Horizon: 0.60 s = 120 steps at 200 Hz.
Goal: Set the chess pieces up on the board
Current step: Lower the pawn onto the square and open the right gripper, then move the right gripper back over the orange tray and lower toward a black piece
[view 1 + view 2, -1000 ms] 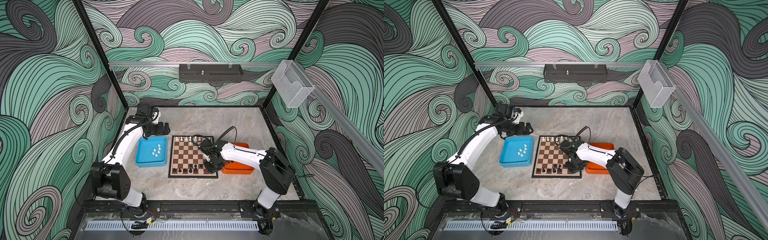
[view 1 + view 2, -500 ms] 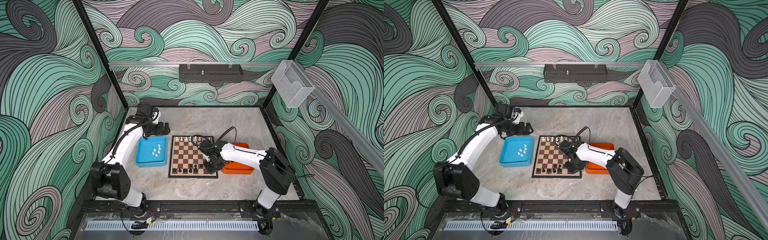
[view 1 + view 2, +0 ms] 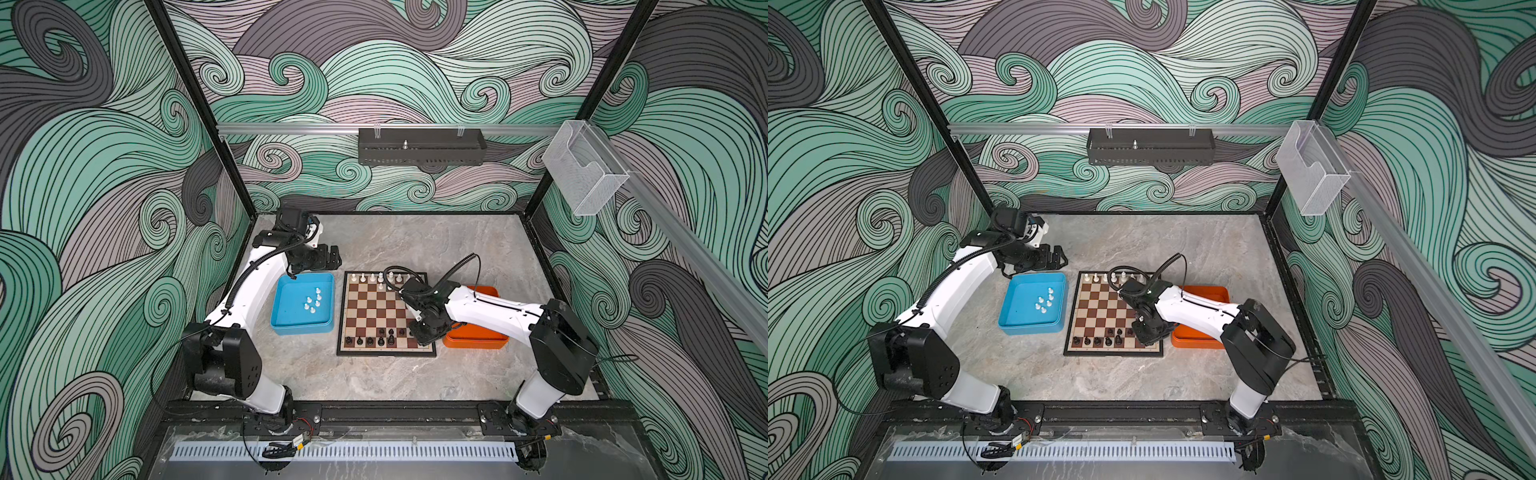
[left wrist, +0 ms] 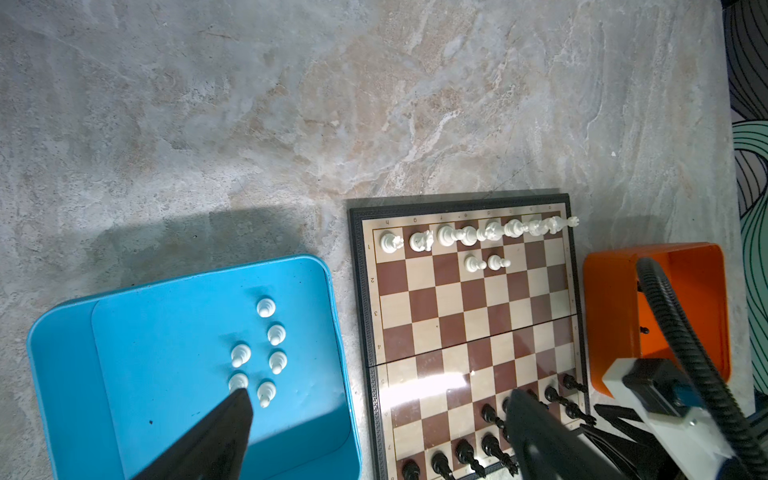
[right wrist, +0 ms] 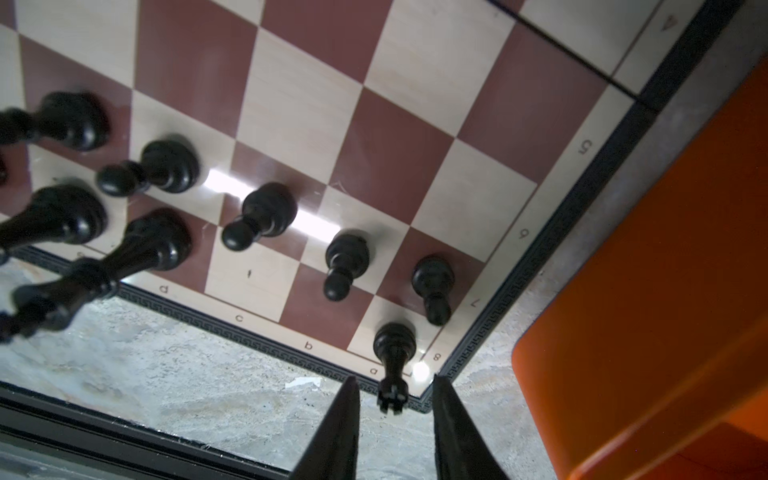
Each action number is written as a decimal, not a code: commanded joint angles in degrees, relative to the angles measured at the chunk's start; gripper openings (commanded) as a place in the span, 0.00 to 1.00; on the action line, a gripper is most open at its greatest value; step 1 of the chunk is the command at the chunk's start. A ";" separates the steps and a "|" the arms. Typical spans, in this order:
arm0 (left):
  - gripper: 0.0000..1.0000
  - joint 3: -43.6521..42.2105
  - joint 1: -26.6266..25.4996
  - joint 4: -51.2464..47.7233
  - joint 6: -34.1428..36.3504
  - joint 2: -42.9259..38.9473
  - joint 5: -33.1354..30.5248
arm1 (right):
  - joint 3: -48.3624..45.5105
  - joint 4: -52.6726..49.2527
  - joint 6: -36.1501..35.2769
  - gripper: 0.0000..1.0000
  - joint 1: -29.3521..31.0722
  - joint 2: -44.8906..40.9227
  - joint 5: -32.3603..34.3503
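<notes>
The board (image 3: 376,309) lies mid-table with white chess pieces (image 3: 376,277) along its far row and black ones (image 3: 374,340) along its near rows. In the right wrist view a black rook (image 5: 392,357) stands upright on the board's near right corner square. My right gripper (image 5: 395,380) is open astride the rook's top, with a gap on each side. In both top views that gripper (image 3: 422,336) (image 3: 1148,336) hangs over this corner. My left gripper (image 4: 379,395) (image 3: 332,257) is wide open and empty, behind the blue tray.
The blue tray (image 3: 286,320), left of the board, holds several white pawns (image 4: 266,353). An orange tray (image 3: 478,338) sits against the board's right side, under my right forearm. Two white pawns (image 4: 486,262) stand on the second row.
My right gripper's jaws have parted slightly around the black rook, which now stands free on the corner square. The left arm has not moved.
</notes>
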 commanded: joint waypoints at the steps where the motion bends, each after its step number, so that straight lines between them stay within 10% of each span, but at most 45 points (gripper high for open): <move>1: 0.97 2.77 -0.29 0.29 -1.03 0.74 0.36 | 0.84 -1.97 -0.38 0.32 0.29 -2.49 2.40; 120: 0.98 13.82 -0.37 -2.51 1.30 2.58 -5.51 | 10.40 -4.93 -3.89 0.43 -10.91 -10.28 0.17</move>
